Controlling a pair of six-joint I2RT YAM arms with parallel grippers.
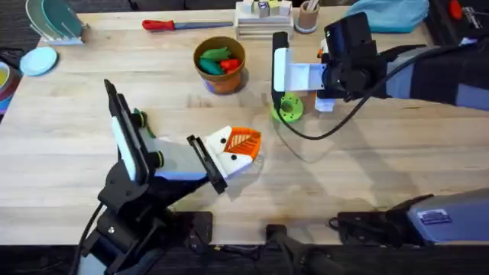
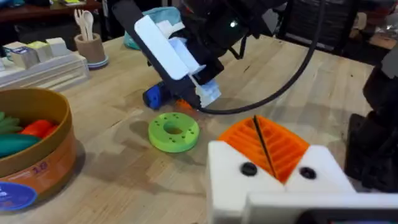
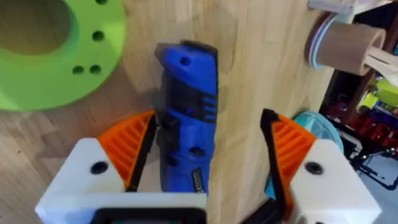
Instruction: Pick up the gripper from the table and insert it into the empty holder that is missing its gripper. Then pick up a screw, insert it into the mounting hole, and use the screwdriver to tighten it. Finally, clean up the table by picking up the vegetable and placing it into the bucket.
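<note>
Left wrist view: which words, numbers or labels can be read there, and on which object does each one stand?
"10": faint stamped number on the side of the orange-brown bucket, not fully certain.
Round blue sticker low on the bucket wall: it carries print, too blurred to read.
Small blocks on the white tray behind: markings too small to read.
Lime-green ring-shaped disc: no text.

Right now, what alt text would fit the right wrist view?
The right gripper hangs with open jaws either side of the blue screwdriver lying on the wooden table. A lime-green ring-shaped disc sits beside it.
</note>
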